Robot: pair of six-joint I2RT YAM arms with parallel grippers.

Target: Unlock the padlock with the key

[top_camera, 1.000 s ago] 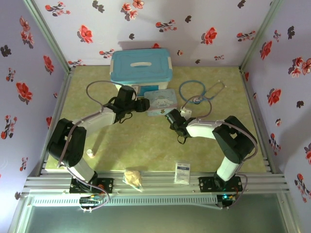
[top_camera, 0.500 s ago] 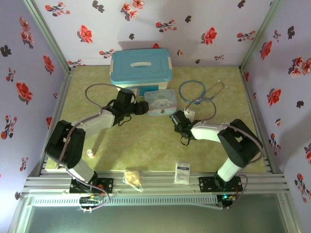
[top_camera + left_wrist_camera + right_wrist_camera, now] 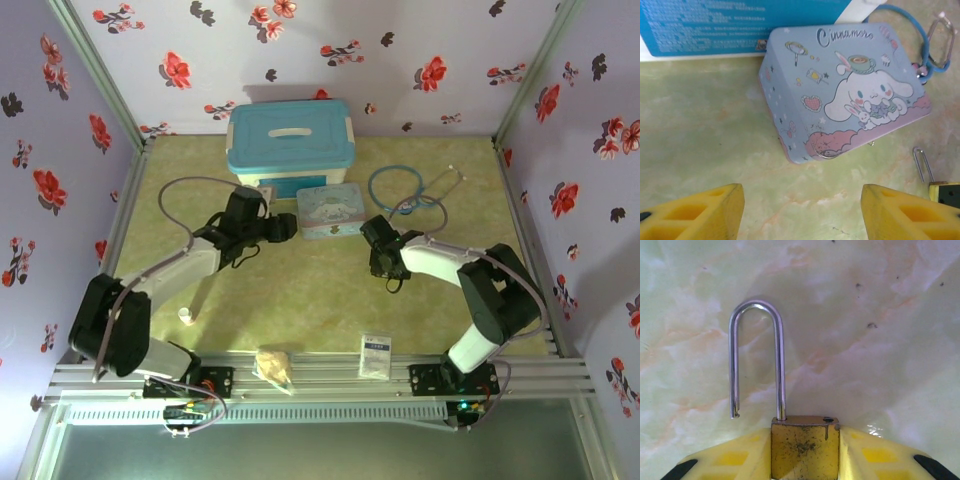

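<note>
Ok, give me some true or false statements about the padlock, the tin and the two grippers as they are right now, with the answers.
1. The right gripper is closed on the padlock, gripping its brass body. True.
2. The padlock's shackle is seated in the body at both ends. False: one leg hangs free outside the body, so it is open.
3. The pastel tin lies close to the blue storage box, on the side nearer the arms. True.
4. The left gripper is clamped on the tin. False: its fingers stand apart with nothing between them, short of the tin.
</note>
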